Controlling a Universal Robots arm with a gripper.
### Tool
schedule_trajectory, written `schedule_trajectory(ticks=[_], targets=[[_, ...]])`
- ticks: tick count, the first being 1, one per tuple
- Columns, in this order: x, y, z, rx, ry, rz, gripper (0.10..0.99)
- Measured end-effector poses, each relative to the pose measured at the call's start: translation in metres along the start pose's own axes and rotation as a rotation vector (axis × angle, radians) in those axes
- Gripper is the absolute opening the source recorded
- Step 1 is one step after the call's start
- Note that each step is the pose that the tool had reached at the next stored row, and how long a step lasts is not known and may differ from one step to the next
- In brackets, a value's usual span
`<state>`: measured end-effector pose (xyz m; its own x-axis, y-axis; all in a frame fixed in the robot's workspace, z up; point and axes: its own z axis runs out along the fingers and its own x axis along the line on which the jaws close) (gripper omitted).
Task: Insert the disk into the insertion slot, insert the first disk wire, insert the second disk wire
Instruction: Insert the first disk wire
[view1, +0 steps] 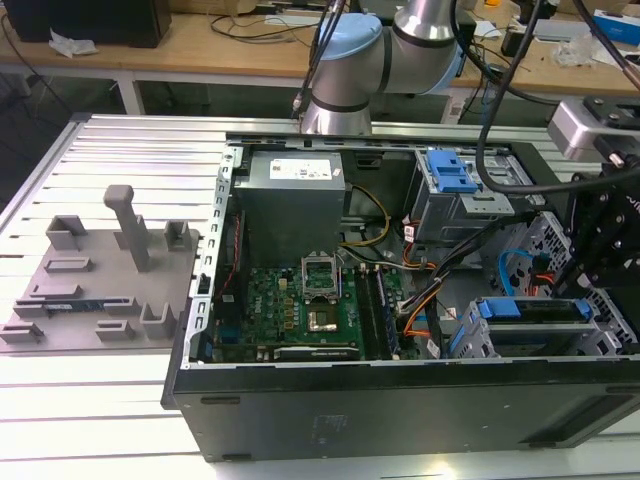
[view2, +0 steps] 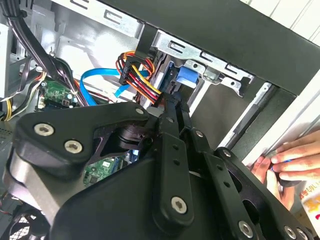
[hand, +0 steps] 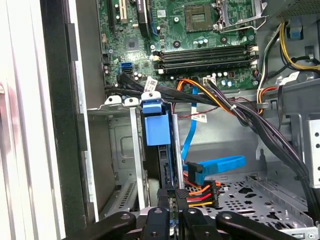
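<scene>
- Disk (view1: 530, 310) and blue frame are seen sitting in the insertion slot (view1: 470, 345), a grey metal cage with holes, at the exterior view's right of the open computer case (view1: 400, 400).
- The gripper (hand: 171, 197) is held right at the end of the disk in the first wrist view.
- The jaws are almost closed.
- A plug with red, orange and yellow wires (hand: 202, 192) is seen just beside the gripper tips.
- A flat blue cable (hand: 220, 164) is laid near that plug.
- The green board (view1: 300, 300) is found in the middle of the case.
- A person's hands are seen by the table's edge in the second wrist view.
</scene>
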<state>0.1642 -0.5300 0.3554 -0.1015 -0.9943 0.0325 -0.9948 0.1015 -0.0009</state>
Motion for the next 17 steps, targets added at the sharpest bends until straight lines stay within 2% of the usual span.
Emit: schedule_trajectory(ticks=[17], targets=[[-0.0031,0.0004,0.0039,0.001,0.0002,-0.018,0.165]])
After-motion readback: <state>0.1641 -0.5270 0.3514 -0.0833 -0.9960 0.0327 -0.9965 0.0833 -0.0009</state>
